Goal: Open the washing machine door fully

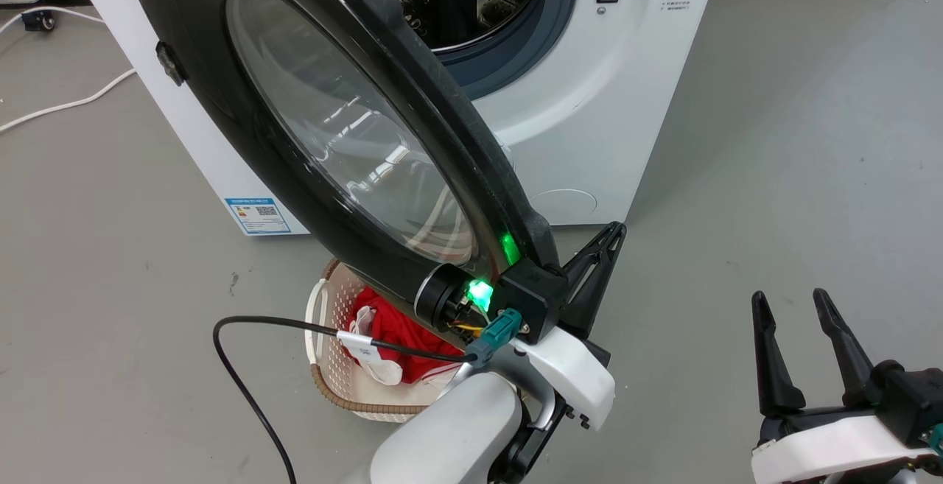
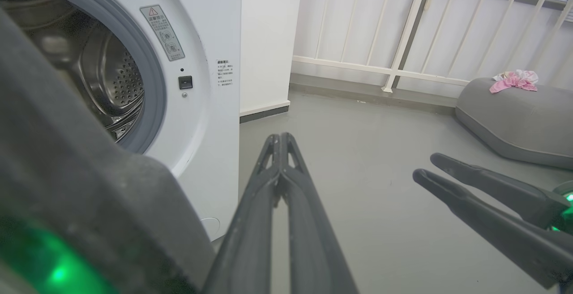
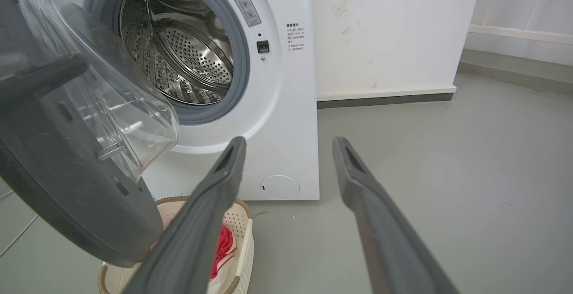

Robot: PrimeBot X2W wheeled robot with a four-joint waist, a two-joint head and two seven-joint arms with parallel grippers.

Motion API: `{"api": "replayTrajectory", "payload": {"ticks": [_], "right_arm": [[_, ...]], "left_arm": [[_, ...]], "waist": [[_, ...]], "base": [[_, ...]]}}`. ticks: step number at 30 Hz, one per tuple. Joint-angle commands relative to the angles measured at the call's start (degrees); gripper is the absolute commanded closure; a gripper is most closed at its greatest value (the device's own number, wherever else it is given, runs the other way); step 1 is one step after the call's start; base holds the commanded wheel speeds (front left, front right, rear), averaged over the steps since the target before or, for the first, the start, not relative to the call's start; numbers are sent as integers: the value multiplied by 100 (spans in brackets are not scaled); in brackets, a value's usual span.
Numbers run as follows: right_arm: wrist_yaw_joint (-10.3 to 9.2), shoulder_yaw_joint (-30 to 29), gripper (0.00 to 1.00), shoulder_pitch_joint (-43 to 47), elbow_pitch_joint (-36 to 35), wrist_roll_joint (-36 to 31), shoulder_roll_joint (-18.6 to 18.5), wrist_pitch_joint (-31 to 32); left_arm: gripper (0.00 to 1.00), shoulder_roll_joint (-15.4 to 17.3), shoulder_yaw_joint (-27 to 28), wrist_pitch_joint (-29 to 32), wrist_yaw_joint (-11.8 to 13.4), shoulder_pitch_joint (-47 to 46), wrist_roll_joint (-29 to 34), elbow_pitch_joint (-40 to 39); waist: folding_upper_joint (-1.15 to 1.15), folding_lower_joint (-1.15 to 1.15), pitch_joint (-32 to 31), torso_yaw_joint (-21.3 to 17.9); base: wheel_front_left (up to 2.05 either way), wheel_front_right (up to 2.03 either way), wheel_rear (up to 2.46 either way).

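Note:
The washing machine door (image 1: 243, 138), a black ring around a clear glass bowl (image 3: 112, 106), stands swung well out from the white machine (image 1: 589, 123), baring the steel drum (image 3: 188, 57). My left gripper (image 1: 615, 232) is shut with nothing between its fingers. Its wrist block lies against the door's free edge (image 2: 67, 173), on the side that faces the machine, and its fingers (image 2: 280, 138) point past that edge, roughly level. My right gripper (image 1: 799, 307) is open and holds nothing, low at the right and apart from the door; its gap (image 3: 288, 144) faces the machine's lower front.
A cream laundry basket (image 1: 331, 373) with red cloth (image 1: 390, 333) sits on the floor under the door's free end. A black cable (image 1: 243, 388) loops to my left wrist. White cables (image 1: 66, 104) lie at the far left. A grey cushion (image 2: 515, 115) and a railing (image 2: 403, 30) stand to the right.

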Motion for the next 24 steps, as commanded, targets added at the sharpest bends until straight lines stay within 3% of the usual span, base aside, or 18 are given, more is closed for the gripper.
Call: {"api": "replayTrajectory", "payload": {"ticks": [1, 7, 16, 24], "right_arm": [[-4, -1, 0, -78, 24, 41, 15, -36], [-4, 18, 0, -85, 76, 66, 15, -60], [-4, -11, 0, 14, 146, 91, 15, -63], [-4, -19, 0, 70, 161, 99, 15, -44]], "left_arm": [[100, 123, 83, -32, 87, 5, -38, 119], [100, 317, 215, -117, 281, 283, -27, 32], [100, 1094, 674, -180, 827, 984, 25, -615], [100, 1551, 840, -125, 1276, 1554, 107, -1391]], "waist": [[0, 0, -9, 14], [0, 0, -43, 26], [0, 0, -130, 81], [0, 0, -213, 145]], "base": [[0, 0, 0], [0, 0, 0], [0, 0, 0], [0, 0, 0]]}}
